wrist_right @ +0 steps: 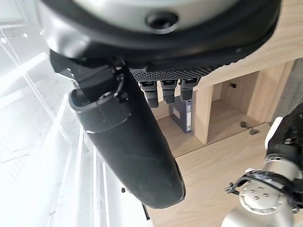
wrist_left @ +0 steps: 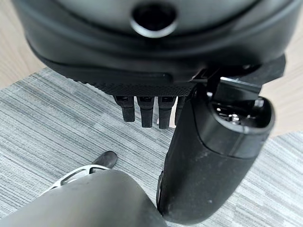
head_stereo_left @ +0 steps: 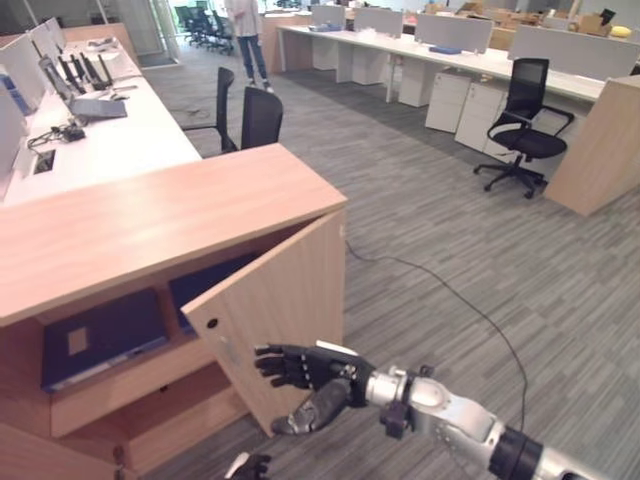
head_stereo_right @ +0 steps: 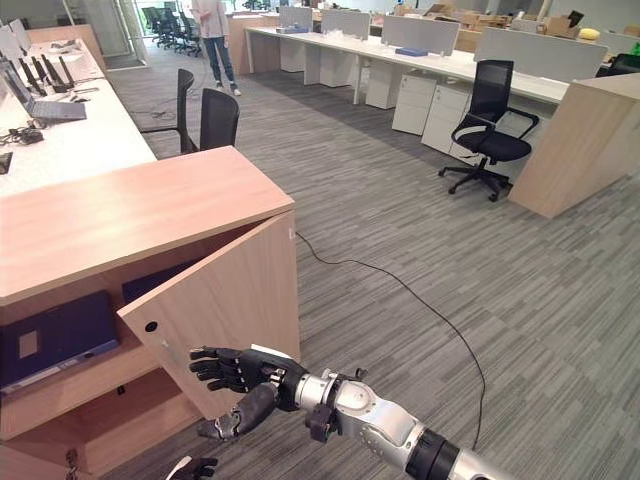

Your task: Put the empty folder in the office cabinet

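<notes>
The folder is lying flat on the upper shelf of the cabinet, to the left of the right hand, whose relaxed, empty fingers are hovering beside the half-open door (nearer than the left hand, fingers also loose)

Open office, grey striped carpet. White desk rows with partitions; black chairs. Person standing at far end.

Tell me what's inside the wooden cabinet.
On the upper shelf of the cabinet, a dark blue folder lies flat, with another dark blue item beside it. The half-open door covers the rest; the lower shelf's visible part looks bare.
</notes>
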{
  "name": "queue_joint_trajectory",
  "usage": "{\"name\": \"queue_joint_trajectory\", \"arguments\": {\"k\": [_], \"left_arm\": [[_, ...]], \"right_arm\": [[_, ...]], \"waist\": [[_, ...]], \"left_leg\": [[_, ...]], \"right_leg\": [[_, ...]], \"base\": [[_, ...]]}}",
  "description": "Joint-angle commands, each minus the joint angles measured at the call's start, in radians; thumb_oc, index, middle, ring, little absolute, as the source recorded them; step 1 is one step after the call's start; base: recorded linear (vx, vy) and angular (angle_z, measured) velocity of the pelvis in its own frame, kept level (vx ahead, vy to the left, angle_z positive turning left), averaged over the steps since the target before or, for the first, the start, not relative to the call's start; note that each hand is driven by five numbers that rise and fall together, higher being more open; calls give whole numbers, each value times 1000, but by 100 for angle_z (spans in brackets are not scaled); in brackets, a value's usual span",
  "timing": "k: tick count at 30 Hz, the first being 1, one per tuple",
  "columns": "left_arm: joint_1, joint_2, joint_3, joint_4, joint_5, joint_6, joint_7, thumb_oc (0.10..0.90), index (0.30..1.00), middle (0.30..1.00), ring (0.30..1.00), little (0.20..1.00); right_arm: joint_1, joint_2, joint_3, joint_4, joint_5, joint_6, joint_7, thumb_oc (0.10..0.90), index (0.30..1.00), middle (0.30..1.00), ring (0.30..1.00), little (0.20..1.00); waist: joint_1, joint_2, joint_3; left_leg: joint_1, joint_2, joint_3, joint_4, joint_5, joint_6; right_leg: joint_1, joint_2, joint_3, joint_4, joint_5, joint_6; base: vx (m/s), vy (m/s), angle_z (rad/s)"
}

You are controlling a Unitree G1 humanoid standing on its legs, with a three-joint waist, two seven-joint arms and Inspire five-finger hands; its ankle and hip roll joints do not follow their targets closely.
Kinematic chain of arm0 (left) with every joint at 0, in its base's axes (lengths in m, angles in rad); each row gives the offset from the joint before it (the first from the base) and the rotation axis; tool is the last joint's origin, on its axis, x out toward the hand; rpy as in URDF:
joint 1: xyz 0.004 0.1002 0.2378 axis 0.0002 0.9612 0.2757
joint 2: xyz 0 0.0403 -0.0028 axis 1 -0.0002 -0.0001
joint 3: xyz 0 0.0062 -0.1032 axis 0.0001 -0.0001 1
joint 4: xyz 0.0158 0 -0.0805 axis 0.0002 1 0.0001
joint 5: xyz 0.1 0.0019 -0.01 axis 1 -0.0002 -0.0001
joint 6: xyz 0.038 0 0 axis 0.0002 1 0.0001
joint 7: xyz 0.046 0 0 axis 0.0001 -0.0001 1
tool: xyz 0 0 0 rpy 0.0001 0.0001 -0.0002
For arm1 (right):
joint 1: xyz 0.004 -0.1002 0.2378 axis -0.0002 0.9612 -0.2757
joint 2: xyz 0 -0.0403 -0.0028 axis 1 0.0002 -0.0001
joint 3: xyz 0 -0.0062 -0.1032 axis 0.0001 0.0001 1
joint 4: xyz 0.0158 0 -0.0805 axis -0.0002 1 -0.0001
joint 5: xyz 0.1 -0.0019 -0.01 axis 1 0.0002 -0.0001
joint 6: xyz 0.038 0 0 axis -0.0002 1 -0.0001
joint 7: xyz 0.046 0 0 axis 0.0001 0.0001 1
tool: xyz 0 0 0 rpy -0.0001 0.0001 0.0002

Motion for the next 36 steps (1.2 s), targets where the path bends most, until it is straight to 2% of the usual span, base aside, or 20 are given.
{"name": "queue_joint_trajectory", "arguments": {"k": [1, 3, 4, 6, 7, 9, 13, 14, 15, 16, 17, 18, 19, 21, 25, 26, 28, 34, 35, 36], "left_arm": [[-60, 27, -48, 50, -55, -27, 21, 800, 900, 900, 900, 900], [-70, 31, -46, 63, -67, -28, 25, 800, 900, 900, 900, 900], [-92, 37, -30, 64, -108, -31, 32, 800, 900, 900, 900, 900], [-99, 37, -27, 59, -110, -32, 34, 800, 900, 900, 900, 900], [-117, 34, -22, 49, -114, -35, 34, 800, 900, 900, 900, 900], [-112, 40, -24, 18, -137, -35, 21, 800, 900, 900, 900, 900], [-83, 37, 5, 6, -167, -39, 5, 800, 900, 900, 900, 900], [-80, 34, 13, 8, -181, -39, 3, 800, 900, 900, 900, 900], [-65, 26, 28, 11, -213, -41, -6, 800, 900, 900, 900, 900], [-64, 26, 27, 11, -213, -41, -6, 800, 900, 900, 900, 900], [-60, 17, 32, 19, -233, -35, -15, 800, 900, 900, 900, 900], [-60, 17, 31, 19, -234, -35, -15, 800, 900, 900, 900, 900], [-52, 11, 30, 23, -241, -33, -22, 800, 900, 900, 900, 900], [-40, 8, 29, 29, -249, -34, -27, 800, 900, 900, 900, 900], [-29, 6, 35, 35, -284, -46, -33, 800, 900, 900, 900, 900], [-20, 2, 48, 45, -310, -50, -33, 800, 900, 900, 900, 900], [-15, 6, 64, 56, -326, -51, -34, 800, 900, 900, 900, 900], [5, 32, 111, 83, -332, -49, -30, 800, 900, 900, 900, 900], [-1, 43, 116, 89, -332, -52, -24, 800, 900, 900, 900, 900], [-10, 53, 122, 89, -348, -58, -11, 800, 900, 900, 900, 900]], "right_arm": [[-54, 81, -82, -10, 27, -97, 2, 800, 900, 900, 900, 900], [-58, 67, -84, -6, 16, -100, -3, 800, 900, 900, 900, 900], [-39, 12, -118, 2, -38, -116, -19, 800, 900, 900, 900, 900], [-16, -9, -135, 2, -62, -120, -22, 800, 900, 900, 900, 900], [19, -41, -157, 16, -93, -121, -17, 800, 900, 900, 900, 900], [80, -47, -201, 57, -145, -115, -44, 800, 900, 900, 900, 900], [152, -43, -236, 158, -226, -80, -44, 800, 900, 900, 900, 900], [161, -37, -245, 198, -244, -78, -51, 800, 900, 900, 900, 900], [186, -20, -274, 290, -273, -66, -71, 800, 900, 900, 900, 900], [187, -18, -274, 293, -274, -67, -70, 800, 900, 900, 900, 900], [205, 12, -307, 370, -292, -58, -90, 800, 900, 900, 900, 900], [205, 14, -307, 374, -293, -60, -89, 800, 900, 900, 900, 900], [231, 48, -349, 477, -348, -48, -121, 800, 900, 900, 900, 900], [243, 81, -376, 568, -399, -39, -147, 800, 900, 900, 900, 900], [236, 149, -432, 741, -432, -36, -194, 800, 900, 900, 900, 900], [226, 192, -473, 848, -438, -31, -225, 800, 900, 900, 900, 900], [213, 231, -510, 941, -452, -25, -242, 800, 900, 900, 900, 900], [211, 286, -587, 1117, -472, -12, -265, 800, 900, 900, 900, 900], [214, 294, -598, 1140, -483, -15, -271, 800, 900, 900, 900, 900], [214, 297, -612, 1157, -482, -17, -281, 800, 900, 900, 900, 900]], "waist": [[29, -55, 52], [33, -57, 60], [47, -59, 97], [46, -58, 103], [41, -61, 106], [36, -59, 100], [53, -61, 105], [57, -58, 104], [59, -34, 82], [57, -34, 82], [55, -11, 64], [54, -11, 63], [59, 5, 44], [68, 17, 31], [85, 25, 21], [99, 26, 21], [113, 27, 22], [153, 24, 16], [153, 22, 17], [141, 22, 19]], "left_leg": [[-86, -30, -57, 36, 14, -6], [-112, -31, -67, 32, 31, -8], [-185, -27, -82, 47, 68, -13], [-196, -18, -65, 57, 59, -25], [-202, 5, 20, 76, 59, -27], [-207, 46, 115, 134, 43, -28], [-202, 36, 29, 267, -72, -31], [-183, 32, 15, 262, -86, -32], [-108, 3, -14, 197, -121, -36], [-104, 2, -15, 190, -119, -36], [-72, -16, -5, 103, -98, -33], [-69, -19, -6, 94, -94, -32], [-54, -36, -6, 12, -68, -30], [-49, -59, -31, -27, -64, -17], [-75, -109, -79, -29, -81, 21], [-84, -141, -106, -29, -89, 42], [-89, -175, -133, -29, -97, 65], [-98, -236, -176, -29, -103, 98], [-107, -240, -197, -29, -98, 101], [-112, -243, -219, -29, -93, 103]], "right_leg": [[50, -3, 15, 2, -188, 28], [36, -8, -4, 2, -183, 28], [14, -31, -74, 3, -176, 29], [16, -39, -105, 3, -190, 34], [10, -58, -169, 5, -191, 36], [11, -72, -251, 5, -201, 31], [39, -99, -281, 7, -197, 28], [37, -110, -295, 12, -196, 32], [29, -119, -317, 15, -197, 42], [31, -119, -318, 15, -197, 42], [24, -140, -360, 24, -177, 50], [24, -141, -362, 24, -176, 51], [33, -158, -398, 26, -157, 63], [32, -178, -413, 35, -140, 77], [24, -238, -441, 57, -96, 107], [24, -276, -457, 71, -70, 125], [22, -310, -467, 91, -54, 143], [28, -363, -482, 112, -28, 177], [21, -362, -459, 121, -36, 175], [1, -351, -385, 133, -52, 168]], "base": [[-50, -58, 38], [-157, -70, 50], [-215, -73, 72], [-111, -75, 106], [-96, -84, 154], [-72, -73, 153], [-9, 50, 101], [-15, 207, 60], [-3, 178, 44], [-21, 293, 58], [-26, 170, 57], [-39, 319, 84], [-5, 155, 86], [-26, 245, 95], [-57, 295, 56], [-29, 187, 54], [-32, 251, 62], [1, 160, 26], [3, 52, 43], [25, 59, 53]]}}
